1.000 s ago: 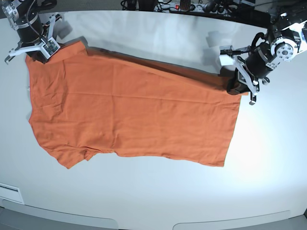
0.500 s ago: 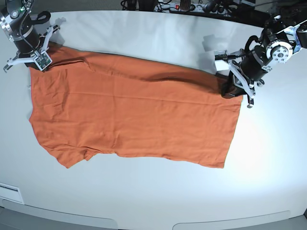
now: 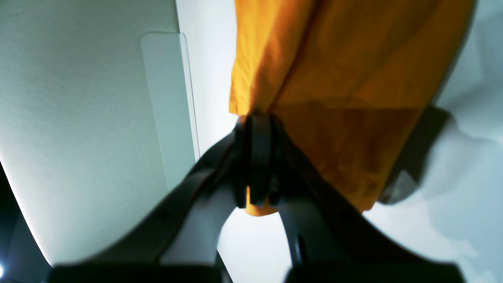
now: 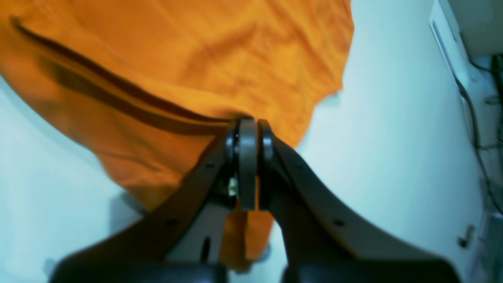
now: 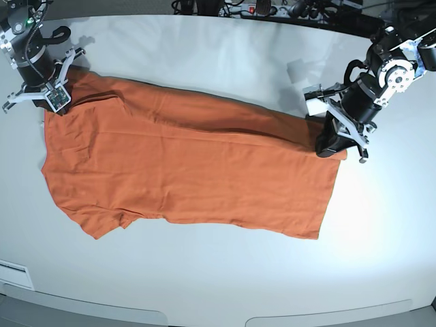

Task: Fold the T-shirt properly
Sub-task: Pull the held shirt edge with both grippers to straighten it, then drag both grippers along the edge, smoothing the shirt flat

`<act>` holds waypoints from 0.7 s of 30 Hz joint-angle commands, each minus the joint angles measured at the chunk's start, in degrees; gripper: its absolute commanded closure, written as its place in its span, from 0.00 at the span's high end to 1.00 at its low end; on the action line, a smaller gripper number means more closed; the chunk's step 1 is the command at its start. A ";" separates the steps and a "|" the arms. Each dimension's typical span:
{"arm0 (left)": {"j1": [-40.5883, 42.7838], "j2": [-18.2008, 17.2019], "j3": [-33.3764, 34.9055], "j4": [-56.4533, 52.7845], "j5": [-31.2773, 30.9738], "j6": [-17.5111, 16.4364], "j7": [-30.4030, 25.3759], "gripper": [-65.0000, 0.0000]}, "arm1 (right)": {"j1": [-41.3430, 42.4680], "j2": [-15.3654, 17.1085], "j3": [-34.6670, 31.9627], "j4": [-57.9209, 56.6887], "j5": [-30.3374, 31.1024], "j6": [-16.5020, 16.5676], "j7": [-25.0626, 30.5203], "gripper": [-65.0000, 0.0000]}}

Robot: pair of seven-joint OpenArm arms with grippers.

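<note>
The T-shirt [image 5: 184, 163] lies spread on the white table [image 5: 218, 272], its long axis running left to right across the base view, tilting slightly nearer toward the right. The sleeve and shoulder end points left, with one short sleeve [image 5: 102, 221] sticking out at the near-left corner; the straight hem edge faces right. The near part of the cloth lies flat, while along the far edge a raised fold casts a dark shadow from the left corner to the right.

At the far-left corner, the right gripper [image 5: 56, 101] is clamped tight on the shirt's edge; its wrist view shows the fingers [image 4: 247, 157] pressed together with orange fabric pinched between and draping away behind them. At the far-right corner, the left gripper [image 5: 334, 146] is likewise clenched on the hem corner, fingers [image 3: 257, 157] closed with a scrap of orange poking out below them. A cluster of cables [image 5: 259, 8] sits beyond the table's far edge.
</note>
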 commanded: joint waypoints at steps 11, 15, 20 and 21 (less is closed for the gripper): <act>-3.02 3.82 -0.55 -5.90 0.15 2.25 -0.59 0.00 | 0.68 0.68 0.35 -1.60 0.02 0.74 4.22 0.00; -2.95 5.01 -0.55 -8.02 0.09 3.39 -2.86 0.00 | 3.82 0.68 0.35 -4.98 3.52 1.62 3.96 0.00; -2.99 5.64 -0.55 -8.46 -1.38 3.23 -3.30 0.00 | 6.86 0.66 0.35 -7.93 4.31 3.26 3.93 0.00; -2.99 5.62 -0.55 -8.46 -1.38 3.23 -3.30 0.00 | 7.37 0.63 0.35 -8.17 4.33 3.23 3.93 0.00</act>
